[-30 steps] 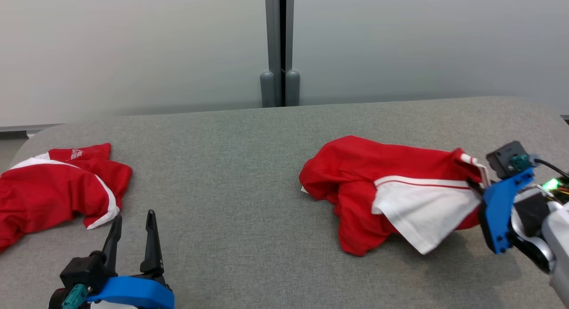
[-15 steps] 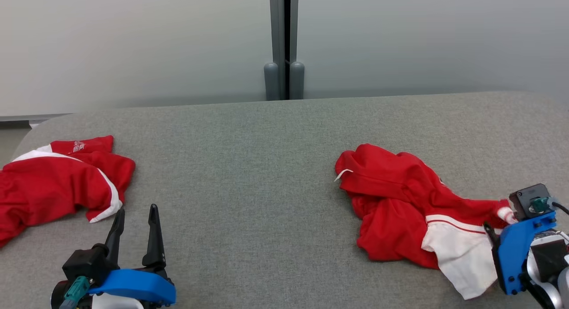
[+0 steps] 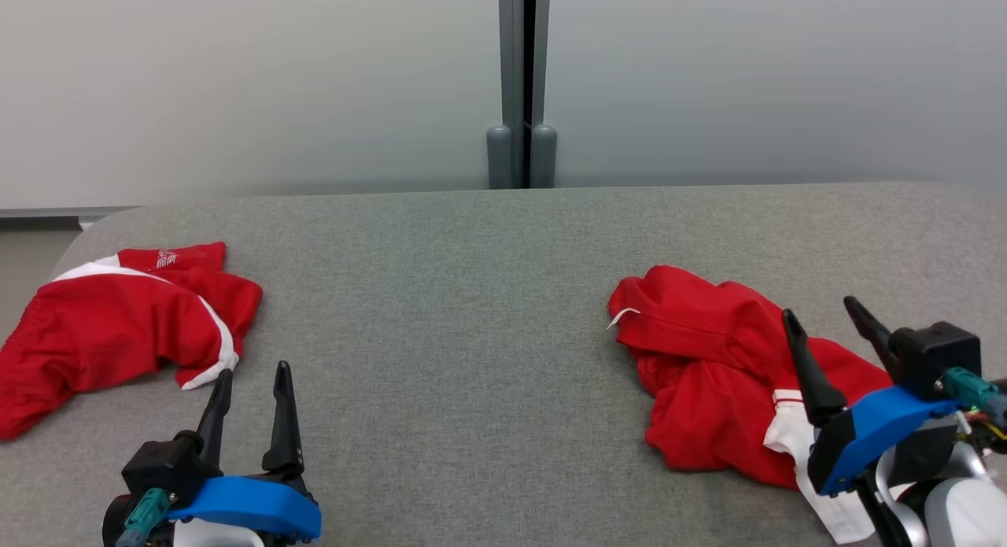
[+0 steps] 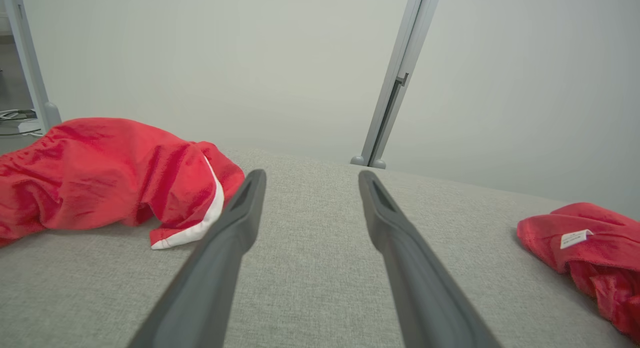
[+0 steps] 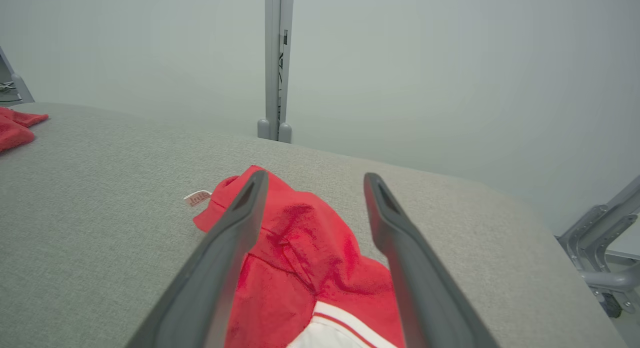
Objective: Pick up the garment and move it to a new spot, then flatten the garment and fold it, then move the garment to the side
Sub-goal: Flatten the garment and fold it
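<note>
Grey fabric tabletop [image 3: 440, 311] offers open room mid-frame; crumpled red-and-white garment [image 3: 708, 374] bunches at lower right by the spread, empty right claw [image 3: 818, 308]; left claw [image 3: 252, 370], lower left, likewise spread.

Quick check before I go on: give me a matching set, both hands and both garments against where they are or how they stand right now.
1. left hand
2. right hand
3. left garment
4. right garment

A. open, above a garment
B. near the table's left edge
C. open, above bare grey surface
D. white tag poking out on its left side

Pairs: 1-C, 2-A, 3-B, 4-D
</note>
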